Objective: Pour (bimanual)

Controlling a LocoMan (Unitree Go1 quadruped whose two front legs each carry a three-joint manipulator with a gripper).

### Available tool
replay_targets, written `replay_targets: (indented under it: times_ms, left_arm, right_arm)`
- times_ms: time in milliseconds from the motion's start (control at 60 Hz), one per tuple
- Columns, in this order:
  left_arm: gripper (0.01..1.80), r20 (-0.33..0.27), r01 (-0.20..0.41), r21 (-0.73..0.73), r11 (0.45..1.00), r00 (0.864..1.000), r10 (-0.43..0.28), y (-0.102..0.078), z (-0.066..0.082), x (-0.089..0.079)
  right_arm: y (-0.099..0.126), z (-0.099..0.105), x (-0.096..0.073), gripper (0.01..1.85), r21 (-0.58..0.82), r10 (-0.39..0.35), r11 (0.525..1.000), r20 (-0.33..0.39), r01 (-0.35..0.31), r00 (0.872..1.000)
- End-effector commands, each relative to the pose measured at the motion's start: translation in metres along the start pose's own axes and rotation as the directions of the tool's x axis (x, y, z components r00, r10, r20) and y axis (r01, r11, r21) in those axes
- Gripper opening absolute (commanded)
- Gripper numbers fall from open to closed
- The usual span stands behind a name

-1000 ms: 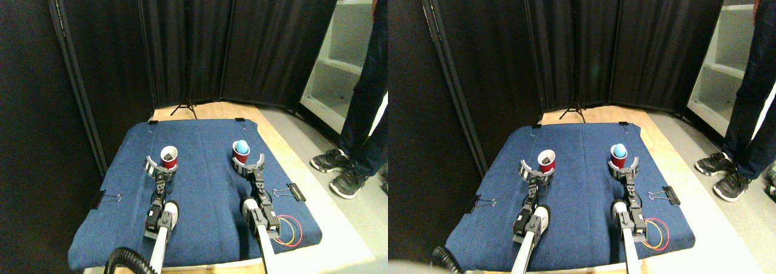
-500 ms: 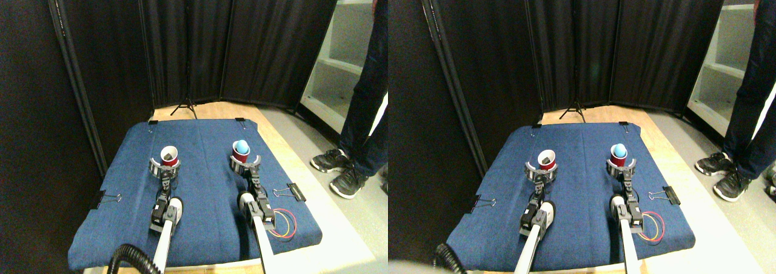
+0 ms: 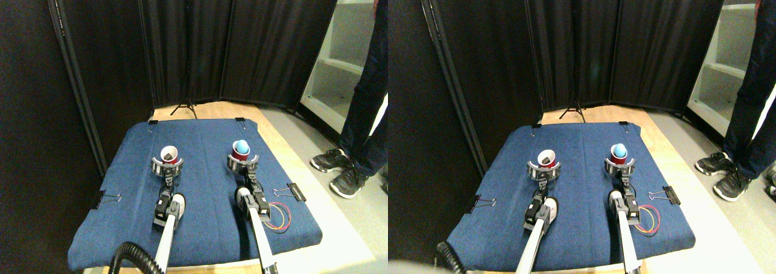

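Two red cups stand upright on the blue cloth [image 3: 200,189] in the middle of the frame. The left red cup [image 3: 168,156] has a dark piece inside; the left gripper [image 3: 167,166] has its curved jaws around the cup's base. The right red cup [image 3: 241,151] carries a blue ball [image 3: 241,145]; the right gripper [image 3: 242,162] rings its base likewise. A person's legs [image 3: 364,104] stand at far right.

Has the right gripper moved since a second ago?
Yes. The right gripper has advanced around the red cup, away from the binder clip.
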Motion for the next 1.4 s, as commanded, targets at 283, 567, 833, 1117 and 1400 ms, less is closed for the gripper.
replay_targets:
  times_ms: [283, 567, 833, 1117, 1400]
  left_arm:
    - [1.04, -0.020, -0.008, -0.070, 0.998, 1.000, 0.007, 0.004, -0.002, 0.005]
    - [1.06, -0.030, -0.025, -0.079, 0.997, 0.999, 0.023, 0.008, -0.005, 0.004]
    - [1.07, -0.029, -0.041, -0.072, 0.997, 0.999, 0.039, 0.013, -0.007, 0.004]
    - [1.10, -0.009, -0.046, -0.059, 0.997, 0.999, 0.045, 0.014, -0.007, 0.006]
    - [1.06, -0.014, -0.067, -0.073, 0.995, 0.998, 0.066, 0.016, -0.008, 0.012]
  right_arm:
    - [0.002, 0.002, 0.006, 1.10, 0.009, 0.042, 0.999, 0.037, -0.043, 0.998]
    - [-0.001, 0.005, 0.010, 1.13, 0.011, 0.060, 0.998, 0.035, -0.060, 0.998]
    - [-0.001, 0.005, 0.018, 1.19, 0.063, 0.036, 0.997, 0.042, -0.039, 0.998]
    - [-0.003, 0.004, 0.025, 1.19, 0.104, 0.009, 0.994, 0.050, -0.014, 0.999]
    - [-0.008, 0.005, 0.030, 1.19, 0.100, -0.009, 0.995, 0.047, 0.004, 0.999]
